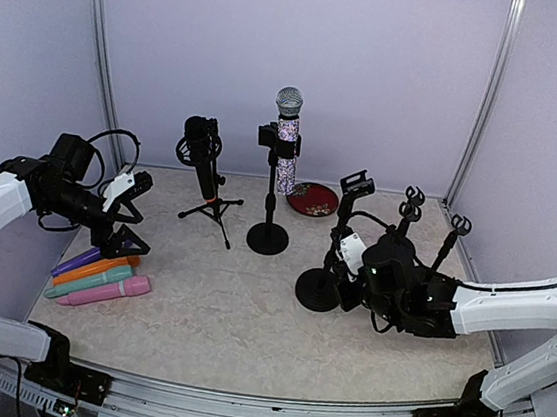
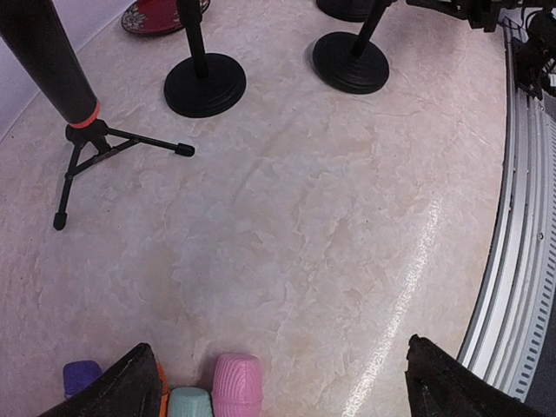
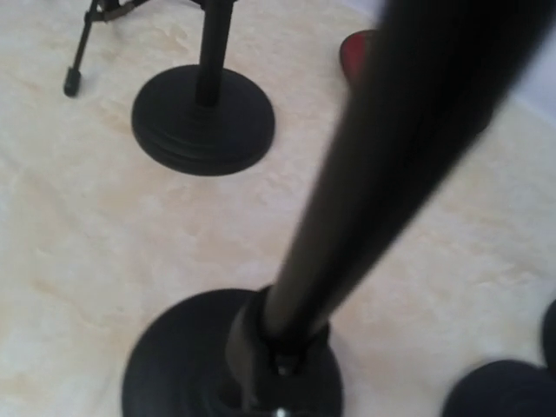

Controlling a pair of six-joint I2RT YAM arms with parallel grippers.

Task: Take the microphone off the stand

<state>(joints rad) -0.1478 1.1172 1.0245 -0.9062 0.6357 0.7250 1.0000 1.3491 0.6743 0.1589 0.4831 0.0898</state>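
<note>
The left gripper (image 2: 282,387) is hanging wide open over four coloured microphones (image 1: 99,281) lying side by side. The right gripper (image 1: 344,266), its jaws narrow, is gripping the pole of an empty stand (image 1: 314,291). Farther back, well apart from both grippers, the silver-headed microphone (image 1: 287,134) is standing upright in the middle stand (image 1: 267,237).

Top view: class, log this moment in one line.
silver mic: in stand | left gripper: open, empty | right gripper: shut, at empty stand
</note>
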